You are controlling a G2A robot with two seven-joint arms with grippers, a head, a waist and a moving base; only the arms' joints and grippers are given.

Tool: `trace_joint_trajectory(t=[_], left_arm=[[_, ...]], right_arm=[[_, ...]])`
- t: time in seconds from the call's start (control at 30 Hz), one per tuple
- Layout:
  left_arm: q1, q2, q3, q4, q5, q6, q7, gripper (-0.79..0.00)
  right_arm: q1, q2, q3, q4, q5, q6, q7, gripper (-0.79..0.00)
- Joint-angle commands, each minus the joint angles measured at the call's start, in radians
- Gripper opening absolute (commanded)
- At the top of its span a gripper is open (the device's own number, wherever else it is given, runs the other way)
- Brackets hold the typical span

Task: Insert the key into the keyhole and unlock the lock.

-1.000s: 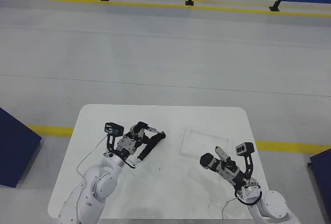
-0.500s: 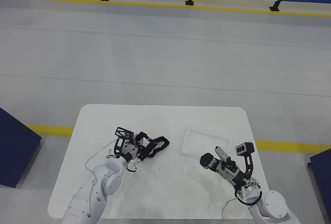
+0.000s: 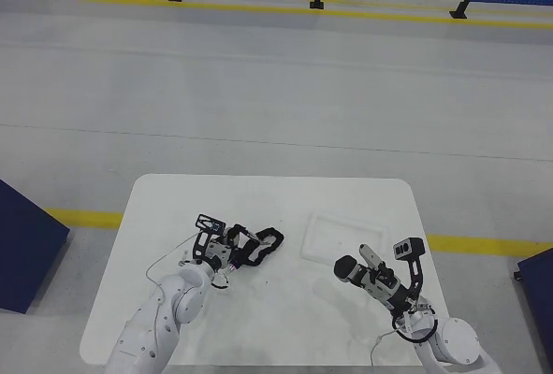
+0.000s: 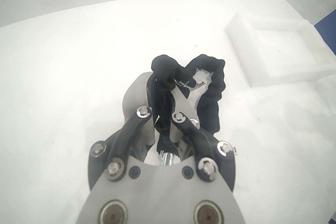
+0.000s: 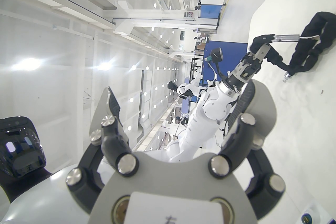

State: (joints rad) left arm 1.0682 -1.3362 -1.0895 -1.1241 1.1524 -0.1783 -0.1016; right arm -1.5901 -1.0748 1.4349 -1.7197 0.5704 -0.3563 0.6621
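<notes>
Nearest, over the right near part of the white table (image 3: 285, 323), the right gripper (image 3: 353, 264) hangs with its fingers spread wide apart. Farther in and to the left, around the table's middle, the left gripper (image 4: 161, 109) is pinched on one end of the lock (image 4: 210, 104), a chain in a black fabric sleeve. The rest of the chain loops away to the right, its lowest part resting on the table, and a bare metal bar (image 5: 286, 37) runs between its two ends. A small metal piece (image 5: 286, 76) lies on the table just beside the chain; whether it is the key cannot be told. Farther right sits a shallow white tray (image 4: 288, 76), apart from the lock.
</notes>
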Motion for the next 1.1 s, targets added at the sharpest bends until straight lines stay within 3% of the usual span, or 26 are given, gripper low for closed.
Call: trace_joint_trajectory(t=[0.0,0.23,0.33,0.43,0.77,0.9,1.07], left_arm=[[-0.001,-0.001,0.0,0.001,0.002,0.003,-0.002,0.0],[0.014,0.003,-0.016,-0.036,0.011,0.011,-0.001,0.0],[0.041,0.009,-0.034,-0.102,0.021,0.018,-0.005,0.0],[0.09,0.018,-0.054,-0.206,0.048,0.02,-0.008,0.0],[0.407,0.053,-0.122,-0.702,0.112,0.007,-0.048,0.0],[0.508,0.06,-0.133,-0.848,0.097,-0.012,-0.04,0.0],[0.587,0.068,-0.135,-0.963,0.148,-0.015,-0.026,0.0]], right_arm=[[0.0,0.0,0.0,0.0,0.0,0.0,0.0,0.0],[0.0,0.0,0.0,0.0,0.0,0.0,0.0,0.0],[0.0,0.0,0.0,0.0,0.0,0.0,0.0,0.0],[0.0,0.0,0.0,0.0,0.0,0.0,0.0,0.0],[0.0,0.0,0.0,0.0,0.0,0.0,0.0,0.0],[0.0,0.0,0.0,0.0,0.0,0.0,0.0,0.0],[0.0,0.0,0.0,0.0,0.0,0.0,0.0,0.0]])
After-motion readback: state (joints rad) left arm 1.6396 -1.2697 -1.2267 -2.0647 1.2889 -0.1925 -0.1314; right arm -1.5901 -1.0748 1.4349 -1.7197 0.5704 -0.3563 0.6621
